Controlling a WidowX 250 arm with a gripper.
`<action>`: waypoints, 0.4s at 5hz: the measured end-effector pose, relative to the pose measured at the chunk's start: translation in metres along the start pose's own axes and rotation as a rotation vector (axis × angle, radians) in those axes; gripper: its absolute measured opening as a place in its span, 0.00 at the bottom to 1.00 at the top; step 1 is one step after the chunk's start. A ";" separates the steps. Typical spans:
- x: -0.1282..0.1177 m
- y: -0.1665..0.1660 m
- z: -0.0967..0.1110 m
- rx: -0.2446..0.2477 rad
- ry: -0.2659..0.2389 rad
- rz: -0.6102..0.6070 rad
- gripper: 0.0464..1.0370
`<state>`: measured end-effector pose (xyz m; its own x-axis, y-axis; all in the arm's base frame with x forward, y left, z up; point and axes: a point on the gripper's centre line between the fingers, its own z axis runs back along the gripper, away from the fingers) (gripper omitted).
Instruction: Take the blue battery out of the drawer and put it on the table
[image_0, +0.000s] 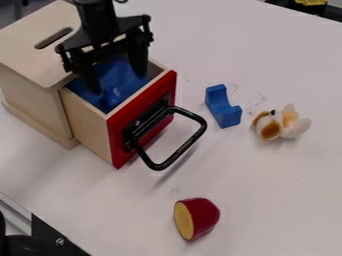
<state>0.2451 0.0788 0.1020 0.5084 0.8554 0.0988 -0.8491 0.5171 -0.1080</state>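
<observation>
pale and wide, the surface (280, 185) ran out around a wooden box (33, 95), with a blue block (224, 107), a small plush toy (270, 126) and a cut piece of toy food (197, 218) lying beyond the drawer (90, 125). the drawer stood open, its black handle (175, 156) jutting out over the surface. inside, on the blue lining, lay the battery (112, 95), near the corner where the red front met the side wall nearer the camera. the pincer (117, 82) hung over the drawer with its two fingers apart and nothing between them that could be made out as gripped. so the step in hand looked to be the lining-up for the grasp; the next move called for settling the fingers to either side of the battery, low enough to hold it, closing, then lifting straight up past the walls before setting it down. the battery seemed to lie on its side, its long axis running roughly up and down the view, slantwise to the walls, one end towards that near corner. blue on blue hid its outline, and which end was which could not be told.
</observation>
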 end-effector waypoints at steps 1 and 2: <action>0.002 0.002 -0.009 0.035 0.000 0.007 0.96; 0.003 0.005 -0.022 0.065 0.017 0.014 0.96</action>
<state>0.2456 0.0849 0.0804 0.4985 0.8631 0.0810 -0.8632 0.5028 -0.0450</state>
